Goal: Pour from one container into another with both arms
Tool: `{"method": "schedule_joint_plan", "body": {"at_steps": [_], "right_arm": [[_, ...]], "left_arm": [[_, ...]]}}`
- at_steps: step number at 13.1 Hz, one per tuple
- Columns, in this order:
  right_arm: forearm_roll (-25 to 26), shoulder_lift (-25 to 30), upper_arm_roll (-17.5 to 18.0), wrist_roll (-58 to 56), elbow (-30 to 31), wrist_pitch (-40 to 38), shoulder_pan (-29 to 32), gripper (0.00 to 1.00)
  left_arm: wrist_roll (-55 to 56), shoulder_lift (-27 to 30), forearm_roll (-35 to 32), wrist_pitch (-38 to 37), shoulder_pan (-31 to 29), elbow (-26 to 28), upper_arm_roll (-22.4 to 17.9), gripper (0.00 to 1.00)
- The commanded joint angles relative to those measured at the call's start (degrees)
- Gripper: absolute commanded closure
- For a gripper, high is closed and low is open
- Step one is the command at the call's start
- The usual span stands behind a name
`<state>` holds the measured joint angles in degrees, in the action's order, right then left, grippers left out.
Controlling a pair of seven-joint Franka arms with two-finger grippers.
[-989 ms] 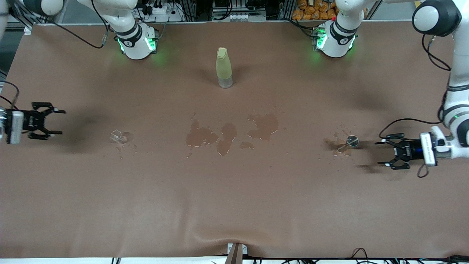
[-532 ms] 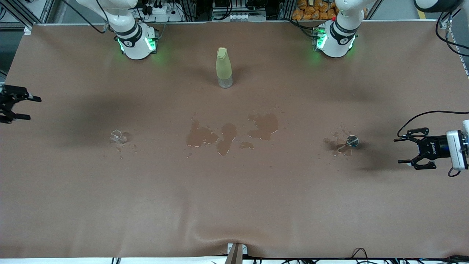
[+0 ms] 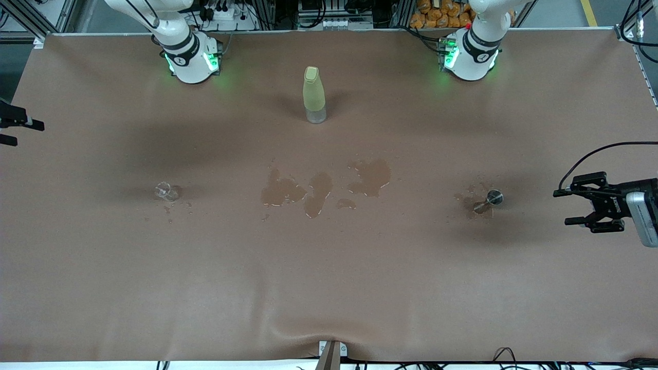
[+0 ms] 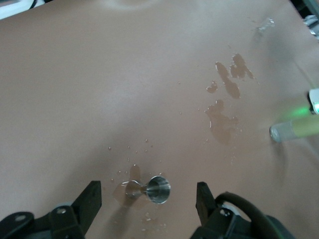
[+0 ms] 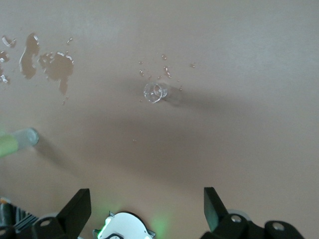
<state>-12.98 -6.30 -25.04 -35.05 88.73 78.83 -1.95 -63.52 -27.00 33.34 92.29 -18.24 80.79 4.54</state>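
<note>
Both claws hang released and empty, the left claw (image 3: 576, 208) beside the metal cup (image 3: 494, 197), the right claw (image 3: 11, 131) well apart from the glass (image 3: 165, 191); pouring looks finished, so next is probably parking.

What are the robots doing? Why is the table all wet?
Nothing is being held right now. The left gripper hangs open at its end of the table, near a small metal cup. The right gripper is open at the other end, at the table's edge. A little clear glass stands at that end. Water puddles lie in the middle, and a tall green bottle stands upright, closer to the robots' bases.
</note>
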Motion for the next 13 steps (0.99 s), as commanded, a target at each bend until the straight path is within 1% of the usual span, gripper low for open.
{"method": "schedule_joint_plan", "body": {"at_steps": [1,2,3,5,6,7,8,9,10,11,12,13], "right_arm": [[4.70,1.20,4.80,8.92,-4.07,-2.80,0.01,0.00],[5.94,1.02,6.21,11.38,-5.57,-4.03,0.01,0.00],[6.30,1.02,7.01,13.67,-6.63,-4.56,-0.42,0.00],[7.35,1.20,7.72,18.76,-6.90,-5.26,-2.18,0.00],[7.53,1.28,9.46,21.05,-6.90,-5.62,-1.66,0.00],[7.96,1.29,12.52,21.86,-6.90,-5.53,0.26,0.00],[8.58,1.29,16.38,21.95,-6.90,-5.45,3.32,0.00],[10.15,1.46,20.34,22.39,-6.90,-5.27,6.05,0.00],[11.30,1.46,24.47,24.31,-6.90,-5.36,8.95,0.00],[11.57,1.81,27.38,25.72,-6.99,-5.27,10.89,0.00],[11.57,1.99,28.28,25.91,-6.90,-5.18,11.35,0.00],[11.83,1.99,28.29,25.91,-6.90,-5.09,11.18,0.00]], "left_arm": [[11.54,3.62,-4.59,2.27,2.16,0.51,0.03,0.14],[13.58,3.97,-5.73,2.28,2.59,0.51,0.55,0.14],[16.21,4.93,-8.00,3.15,4.25,0.51,0.82,0.14],[26.29,7.31,-16.33,5.09,8.47,0.42,0.91,0.14],[32.52,8.27,-18.38,5.35,10.40,0.33,0.91,0.14],[38.15,9.41,-19.62,6.31,11.64,0.24,0.91,0.14],[41.95,10.12,-22.06,6.50,12.87,0.24,1.00,0.11],[44.86,11.09,-24.26,6.50,14.01,0.24,1.00,0.00],[49.41,11.88,-25.16,6.50,15.07,0.24,1.00,0.00],[53.81,12.41,-26.73,6.50,15.16,0.24,1.00,0.00],[56.55,13.37,-29.44,6.50,15.69,0.24,1.17,0.00],[58.40,14.08,-30.78,6.50,16.48,0.24,1.78,0.00]]}}
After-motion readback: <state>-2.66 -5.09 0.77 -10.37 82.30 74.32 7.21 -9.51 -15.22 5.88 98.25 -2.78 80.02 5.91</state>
